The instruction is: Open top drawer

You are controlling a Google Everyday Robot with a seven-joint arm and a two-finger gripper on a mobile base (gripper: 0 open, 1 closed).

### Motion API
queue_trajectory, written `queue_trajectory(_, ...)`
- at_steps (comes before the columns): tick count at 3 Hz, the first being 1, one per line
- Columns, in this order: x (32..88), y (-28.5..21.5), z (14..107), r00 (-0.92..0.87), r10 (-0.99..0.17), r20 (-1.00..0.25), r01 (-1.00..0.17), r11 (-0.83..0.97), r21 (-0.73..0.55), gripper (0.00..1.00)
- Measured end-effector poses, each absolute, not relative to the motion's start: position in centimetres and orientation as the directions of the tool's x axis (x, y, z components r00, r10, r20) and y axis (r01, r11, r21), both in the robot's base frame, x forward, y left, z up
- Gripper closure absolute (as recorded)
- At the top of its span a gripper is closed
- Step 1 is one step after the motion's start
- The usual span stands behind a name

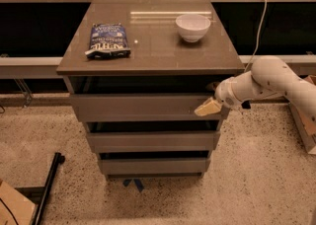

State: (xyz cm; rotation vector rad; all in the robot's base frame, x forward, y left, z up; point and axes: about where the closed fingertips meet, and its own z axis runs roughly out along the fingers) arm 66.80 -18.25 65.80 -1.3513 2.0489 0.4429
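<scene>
The top drawer (143,107) is the wide grey-brown flat front just under the cabinet's top, with a dark gap above it. Two shorter fronts sit below it. My gripper (209,106) is at the right end of the top drawer's front, its pale fingertip against the front's upper right corner. The white arm (276,82) reaches in from the right.
On the cabinet top lie a dark blue chip bag (108,40) at the left and a white bowl (192,26) at the back right. A black bar (47,189) lies on the speckled floor at the lower left. A cardboard box edge (303,125) is at the right.
</scene>
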Motion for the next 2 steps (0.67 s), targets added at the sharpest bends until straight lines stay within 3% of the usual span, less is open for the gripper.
queue_trajectory(1,66.8,-18.25,66.15,-0.27,-0.693,-0.669,-0.907,0.416,-0.065,0.64)
queue_trajectory(2,66.8,-18.25,66.84,-0.27,-0.693,-0.668,-0.907,0.416,-0.065,0.95)
